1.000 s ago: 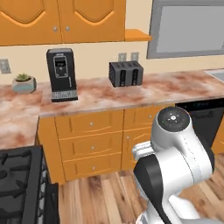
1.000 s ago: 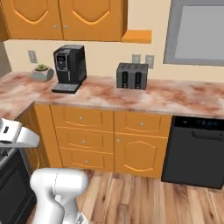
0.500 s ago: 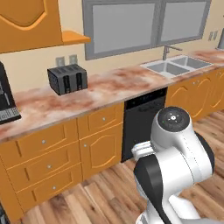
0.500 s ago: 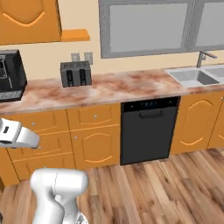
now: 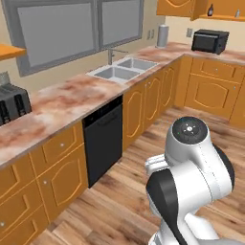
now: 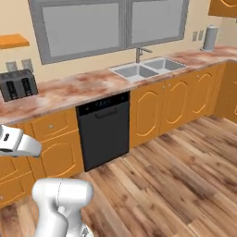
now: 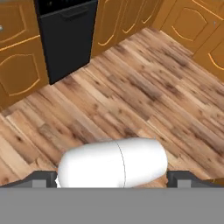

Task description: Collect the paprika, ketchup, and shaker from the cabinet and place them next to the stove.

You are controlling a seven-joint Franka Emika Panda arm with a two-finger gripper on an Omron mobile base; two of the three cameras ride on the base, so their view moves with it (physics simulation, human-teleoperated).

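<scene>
Ketchup (image 5: 210,9) high on shelf, hand (image 7: 112,178) well apart

Glossy marbled stone counter (image 6: 88,90), steel sink (image 6: 150,68) (brushed), wooden plank floor (image 6: 176,185)

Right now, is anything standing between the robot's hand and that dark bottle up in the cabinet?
Nothing visible blocks the way. The open gripper faces bare wood floor, and the ketchup stands far off on the cabinet shelf. A microwave sits on the counter under that shelf.
</scene>
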